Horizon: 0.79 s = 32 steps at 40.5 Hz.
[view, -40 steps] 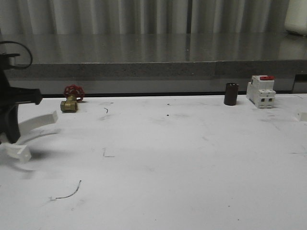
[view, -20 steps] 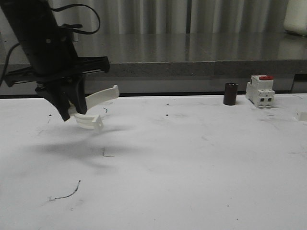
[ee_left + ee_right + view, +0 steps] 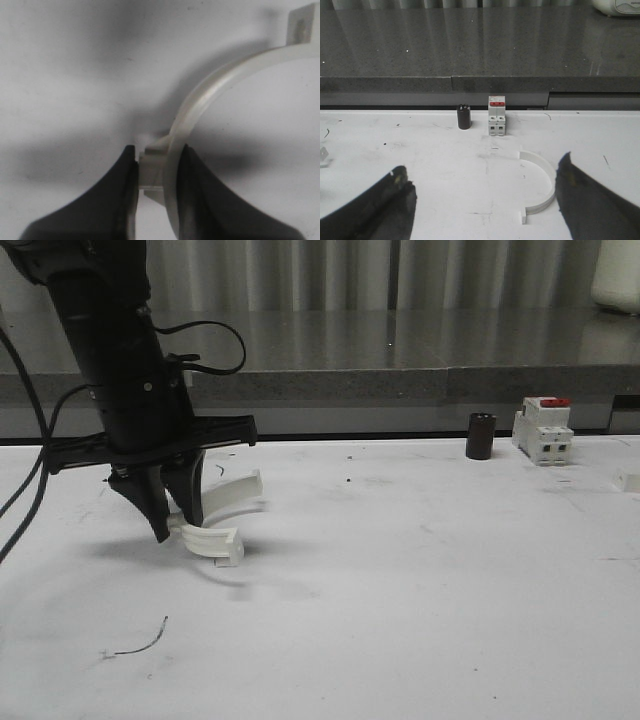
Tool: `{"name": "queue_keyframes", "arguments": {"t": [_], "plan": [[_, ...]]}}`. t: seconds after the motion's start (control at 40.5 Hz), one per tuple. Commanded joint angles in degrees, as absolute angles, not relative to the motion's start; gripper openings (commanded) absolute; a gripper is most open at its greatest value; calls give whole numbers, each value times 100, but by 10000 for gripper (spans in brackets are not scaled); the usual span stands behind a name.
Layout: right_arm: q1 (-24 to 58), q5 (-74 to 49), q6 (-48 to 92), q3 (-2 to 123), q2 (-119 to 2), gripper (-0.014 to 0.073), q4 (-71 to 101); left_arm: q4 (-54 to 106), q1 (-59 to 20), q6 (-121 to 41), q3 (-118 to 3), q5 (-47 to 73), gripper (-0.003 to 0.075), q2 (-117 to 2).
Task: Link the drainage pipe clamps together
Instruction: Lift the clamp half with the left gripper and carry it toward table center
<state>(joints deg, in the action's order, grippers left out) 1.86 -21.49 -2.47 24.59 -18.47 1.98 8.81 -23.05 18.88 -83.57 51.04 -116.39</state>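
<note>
The left gripper (image 3: 175, 525) has swung in from the far left edge of the table toward the centre-left within the last second, carrying one half-ring clamp (image 3: 222, 520) with it; a second ago it sat low at the table's edge, half a second ago it was by the back of the table, and now it has come forward, and the clamp's lower end tab is at or just above the white table (image 3: 420, 620) (contact cannot be told from the front view). In the left wrist view the black fingers (image 3: 205, 200) are clenched on the half-ring's outer lug (image 3: 152, 170), the white arc curving away to its flat end tab. The second half-ring clamp (image 3: 540, 185) lies flat on the table just ahead of the right gripper (image 3: 485, 210), whose fingers stand wide apart and hold nothing. It lies nearer that camera than the red-topped breaker (image 3: 496, 116) and the dark cylinder (image 3: 464, 116). So the first half is in hand and brought into the working area, but the two halves are well apart; joining them looks yet to begin, probably with the right arm picking up its half.
</note>
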Motion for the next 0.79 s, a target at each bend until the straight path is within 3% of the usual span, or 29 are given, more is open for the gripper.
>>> {"name": "queue_keyframes", "arguments": {"t": [0.0,0.099,0.346,0.765], "plan": [[141,-1724,-239,2665,-1934,591,161,968,-2383,1960,-8530,4919,-18,-11336],[141,-1724,-239,2665,-1934,591,161,968,-2434,1960,-8530,4842,3,-11336],[141,-1724,-239,2665,-1934,591,161,992,-2445,1960,-8530,4867,146,-11408],[141,-1724,-239,2665,-1934,591,161,1003,-2445,1960,-8530,4846,153,-11408]]}}
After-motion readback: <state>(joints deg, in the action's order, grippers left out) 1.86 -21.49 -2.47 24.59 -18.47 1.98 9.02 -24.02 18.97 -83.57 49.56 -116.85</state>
